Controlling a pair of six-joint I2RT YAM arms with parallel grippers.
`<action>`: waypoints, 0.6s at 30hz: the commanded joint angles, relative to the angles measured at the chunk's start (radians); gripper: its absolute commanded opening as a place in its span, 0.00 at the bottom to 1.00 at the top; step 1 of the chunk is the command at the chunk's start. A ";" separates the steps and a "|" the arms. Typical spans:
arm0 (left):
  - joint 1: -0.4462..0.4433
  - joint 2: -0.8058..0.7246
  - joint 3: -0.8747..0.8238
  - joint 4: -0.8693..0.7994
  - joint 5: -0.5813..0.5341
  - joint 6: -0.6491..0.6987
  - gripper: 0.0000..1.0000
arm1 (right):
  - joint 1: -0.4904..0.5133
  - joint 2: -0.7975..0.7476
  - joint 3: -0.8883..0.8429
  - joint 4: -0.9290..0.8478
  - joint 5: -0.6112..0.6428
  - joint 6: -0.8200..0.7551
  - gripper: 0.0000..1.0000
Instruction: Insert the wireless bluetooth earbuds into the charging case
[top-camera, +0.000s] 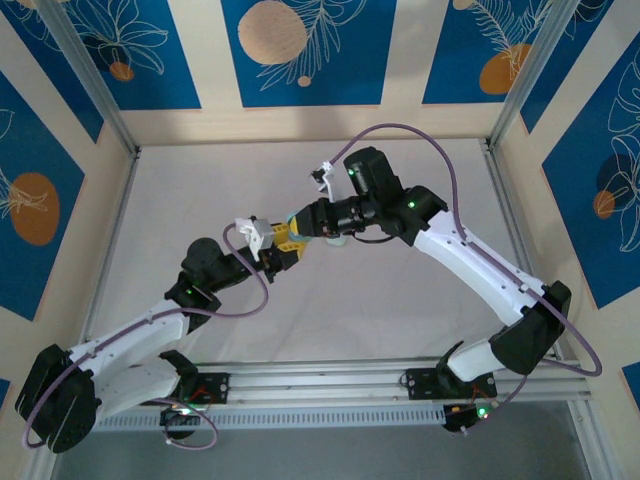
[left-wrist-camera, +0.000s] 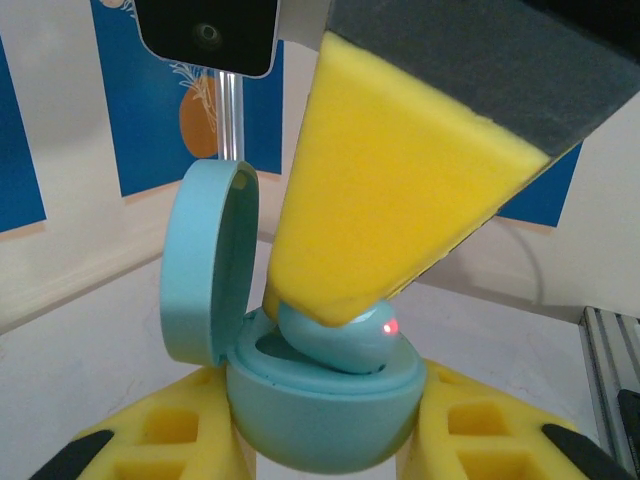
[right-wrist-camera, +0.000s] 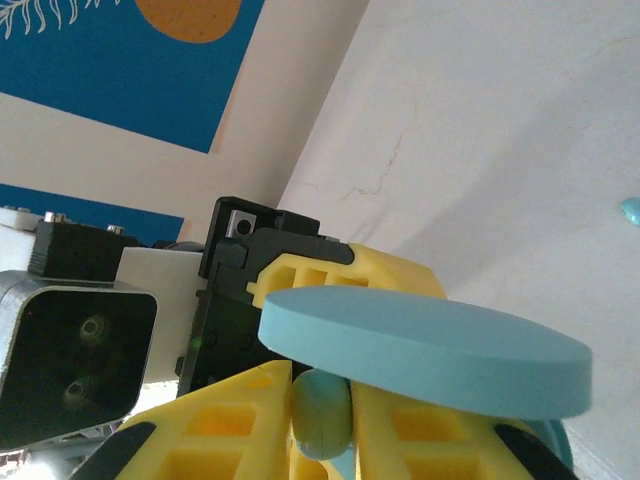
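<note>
The left jaws clamp the open blue case (left-wrist-camera: 320, 430) — the right jaws pinch a blue earbud (left-wrist-camera: 335, 345) in its well.

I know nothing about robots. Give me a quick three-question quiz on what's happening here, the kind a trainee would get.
1. Multiple choice: what colour is the charging case? A pink; B light blue; C white.
2. True or false: the case's lid is closed.
3. Fill in: the left gripper holds the case from both sides while the right gripper lowers a small ____ into it.

Key: 1 B. 2 False, the lid stands open. 3 earbud, light blue with a red light glowing.
</note>
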 joint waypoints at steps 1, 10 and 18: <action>-0.006 -0.020 0.021 0.065 -0.010 -0.004 0.30 | -0.018 0.011 -0.001 -0.052 -0.014 0.064 0.20; -0.007 -0.028 0.020 0.057 -0.008 0.001 0.30 | -0.013 0.000 0.004 -0.057 0.045 0.070 0.24; -0.007 -0.022 0.020 0.061 -0.007 -0.002 0.30 | -0.001 0.004 0.027 -0.069 0.035 0.048 0.22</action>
